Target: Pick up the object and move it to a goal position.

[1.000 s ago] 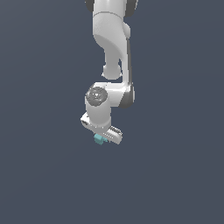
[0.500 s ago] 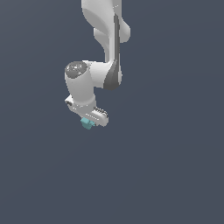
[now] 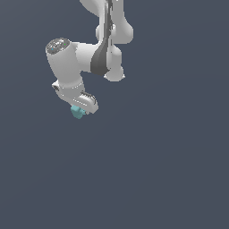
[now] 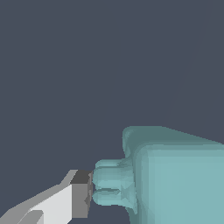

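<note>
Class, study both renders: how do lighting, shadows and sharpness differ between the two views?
Exterior view: flat, even light, no cast shadows on the plain grey backdrop, the teal object small under the gripper. Wrist view: the object fills the corner, softly shaded, edges slightly blurred; one finger visible.

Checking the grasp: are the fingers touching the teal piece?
Touching. In the wrist view one of the fingers presses its dark pad against the stub of the teal piece, no gap visible.

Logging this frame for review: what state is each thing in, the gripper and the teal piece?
gripper: shut on the teal piece, carried off the ground, jaws pointing down.
teal piece: held at the jaws, lifted; its stub touches one finger pad in the wrist view.
</note>
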`<state>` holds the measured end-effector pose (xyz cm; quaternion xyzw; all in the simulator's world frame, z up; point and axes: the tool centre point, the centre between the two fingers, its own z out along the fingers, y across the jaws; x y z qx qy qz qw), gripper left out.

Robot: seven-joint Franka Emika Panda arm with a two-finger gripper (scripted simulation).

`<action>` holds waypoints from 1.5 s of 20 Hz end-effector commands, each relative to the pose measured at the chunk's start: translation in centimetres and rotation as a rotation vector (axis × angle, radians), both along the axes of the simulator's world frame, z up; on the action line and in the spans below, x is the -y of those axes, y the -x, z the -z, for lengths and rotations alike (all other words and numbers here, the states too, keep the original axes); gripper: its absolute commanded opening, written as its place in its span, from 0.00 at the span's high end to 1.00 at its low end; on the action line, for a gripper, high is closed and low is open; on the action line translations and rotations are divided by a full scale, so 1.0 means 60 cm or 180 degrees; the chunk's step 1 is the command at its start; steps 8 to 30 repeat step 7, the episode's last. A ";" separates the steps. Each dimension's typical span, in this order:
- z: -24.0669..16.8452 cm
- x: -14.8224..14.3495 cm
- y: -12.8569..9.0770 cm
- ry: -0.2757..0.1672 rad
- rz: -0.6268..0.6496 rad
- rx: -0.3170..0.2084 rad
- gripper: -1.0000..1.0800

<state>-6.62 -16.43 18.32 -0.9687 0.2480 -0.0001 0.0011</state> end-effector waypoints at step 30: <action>-0.029 0.029 0.024 0.0002 -0.0004 -0.0002 1.00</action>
